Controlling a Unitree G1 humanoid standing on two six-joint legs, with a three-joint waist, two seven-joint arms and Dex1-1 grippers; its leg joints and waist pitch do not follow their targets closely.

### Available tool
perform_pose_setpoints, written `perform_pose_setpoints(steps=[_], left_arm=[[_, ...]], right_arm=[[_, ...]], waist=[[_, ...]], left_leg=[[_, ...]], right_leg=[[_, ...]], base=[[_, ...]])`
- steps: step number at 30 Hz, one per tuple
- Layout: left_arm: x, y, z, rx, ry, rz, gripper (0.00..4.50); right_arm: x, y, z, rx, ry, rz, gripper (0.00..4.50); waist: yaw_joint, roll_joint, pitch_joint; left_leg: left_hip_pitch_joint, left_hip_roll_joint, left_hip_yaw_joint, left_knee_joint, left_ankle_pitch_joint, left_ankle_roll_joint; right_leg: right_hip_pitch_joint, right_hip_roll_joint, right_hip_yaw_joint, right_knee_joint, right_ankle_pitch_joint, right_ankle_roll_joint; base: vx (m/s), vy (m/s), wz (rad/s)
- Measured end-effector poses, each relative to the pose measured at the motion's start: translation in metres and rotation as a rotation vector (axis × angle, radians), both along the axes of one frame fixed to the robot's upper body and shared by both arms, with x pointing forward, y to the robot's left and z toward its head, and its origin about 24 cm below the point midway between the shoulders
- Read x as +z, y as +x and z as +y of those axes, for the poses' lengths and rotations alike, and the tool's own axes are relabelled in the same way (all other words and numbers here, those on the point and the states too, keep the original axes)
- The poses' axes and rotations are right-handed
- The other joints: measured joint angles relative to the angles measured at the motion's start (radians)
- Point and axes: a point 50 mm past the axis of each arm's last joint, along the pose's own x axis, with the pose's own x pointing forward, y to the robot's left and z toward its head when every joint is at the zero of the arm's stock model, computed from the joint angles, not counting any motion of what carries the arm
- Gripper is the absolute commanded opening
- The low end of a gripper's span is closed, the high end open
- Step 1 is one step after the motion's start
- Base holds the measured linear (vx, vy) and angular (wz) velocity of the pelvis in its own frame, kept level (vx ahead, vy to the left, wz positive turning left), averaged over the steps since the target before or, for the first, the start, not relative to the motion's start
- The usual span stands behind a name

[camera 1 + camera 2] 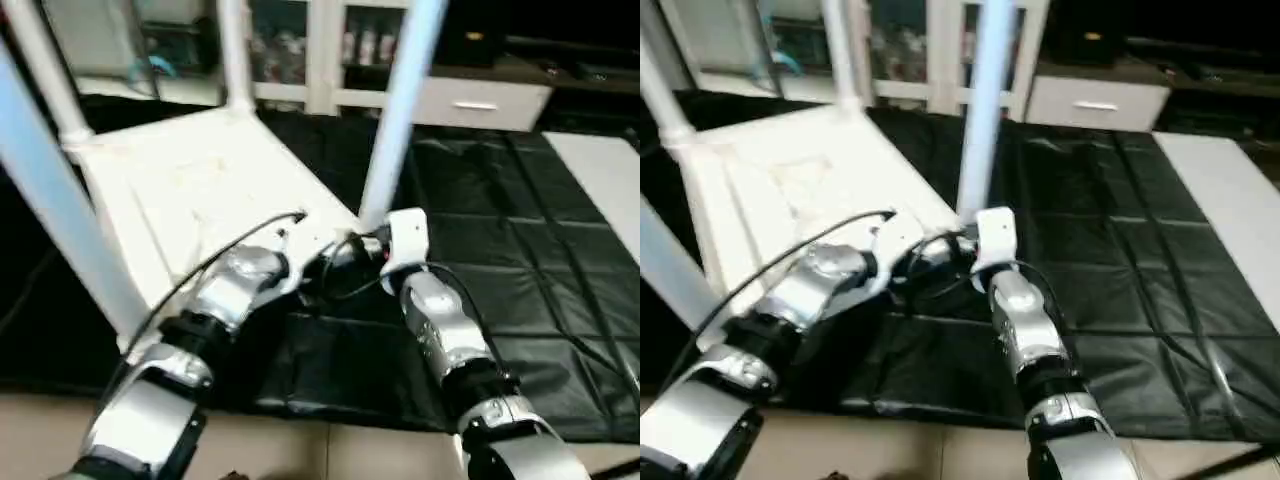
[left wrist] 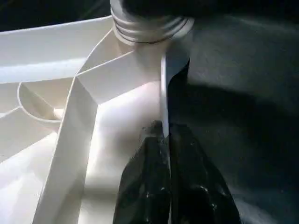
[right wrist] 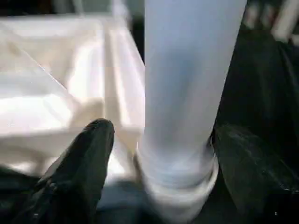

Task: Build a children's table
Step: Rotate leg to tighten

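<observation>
The white tabletop (image 1: 200, 190) lies upside down on the black cover, ribs facing up. Several white legs stand upright in its corner sockets. The near-right leg (image 1: 395, 120) rises just beyond my two hands. My left gripper (image 2: 166, 133) is shut on the tabletop's thin rim beside that corner, one black finger (image 2: 140, 186) on each side of the wall. The leg's ringed base (image 2: 149, 23) shows just past it. My right gripper (image 3: 163, 135) is open around the bottom of that leg (image 3: 191, 70), and one finger (image 3: 88, 154) stands a little apart from the tube.
A black cover (image 1: 500, 250) spreads over the worktable to the right of the tabletop. A white cabinet with a drawer (image 1: 480, 100) runs along the back. A pale panel (image 1: 610, 180) lies at the far right. Tan floor (image 1: 350, 450) shows below the cover's front edge.
</observation>
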Motion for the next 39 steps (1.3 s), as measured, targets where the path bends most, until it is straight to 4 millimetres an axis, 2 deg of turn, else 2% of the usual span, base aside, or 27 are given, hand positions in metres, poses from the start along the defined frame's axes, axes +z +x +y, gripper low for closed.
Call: perform_pose_setpoints(steps=[3,7,11,16,27,33,39], left_arm=[[0.001,-0.010,0.015,-0.091,-0.018,0.046,0.00],[0.001,-0.025,0.030,-0.250,-0.037,0.118,0.00],[0.001,-0.035,0.034,-0.354,-0.034,0.172,0.00],[0.001,-0.047,0.033,-0.433,-0.043,0.262,0.00],[0.001,-0.050,0.029,-0.472,-0.039,0.282,0.00],[0.001,-0.051,0.030,-0.470,-0.036,0.283,0.00],[0.001,-0.052,0.029,-0.470,-0.034,0.282,0.00]], right_arm=[[0.011,-0.001,-0.022,0.116,-0.016,-0.001,4.15],[0.014,-0.016,-0.036,0.389,-0.072,0.047,4.34],[0.009,-0.031,-0.050,0.599,-0.167,0.124,4.43],[0.006,-0.042,-0.052,0.755,-0.158,0.205,4.43],[-0.002,-0.053,-0.051,0.882,-0.175,0.277,4.43],[-0.002,-0.052,-0.052,0.909,-0.194,0.289,3.73],[-0.001,-0.051,-0.054,0.920,-0.205,0.297,3.29]], waist=[[0.005,0.000,0.000],[0.015,0.000,0.000],[0.032,-0.001,0.000],[0.029,-0.001,0.000],[0.035,-0.002,-0.001],[0.034,-0.002,-0.001],[0.036,-0.009,-0.001]], left_leg=[[0.000,0.000,0.001,0.000,-0.001,0.001],[0.000,0.000,0.001,0.000,-0.001,0.002],[0.001,0.000,0.001,0.000,-0.002,0.003],[0.001,-0.001,0.001,0.001,-0.002,0.003],[0.001,0.000,0.002,0.002,-0.002,0.003],[0.001,0.000,0.002,0.002,-0.002,0.003],[0.001,0.000,0.002,0.002,-0.002,0.004]], right_leg=[[0.001,0.000,0.000,-0.002,0.000,0.000],[0.002,-0.001,0.000,-0.004,0.000,0.000],[0.007,-0.001,0.001,-0.007,0.000,0.000],[0.007,-0.001,0.002,-0.008,0.000,0.000],[0.007,-0.001,0.002,-0.007,0.000,-0.001],[0.007,-0.001,0.001,-0.007,0.000,0.000],[0.007,-0.001,0.001,-0.006,0.000,0.000]], base=[[0.000,0.000,0.00],[0.000,0.000,0.00],[0.000,0.000,0.00],[0.000,0.000,0.00],[0.000,0.000,0.00],[0.000,0.000,0.00],[0.000,0.000,0.00]])
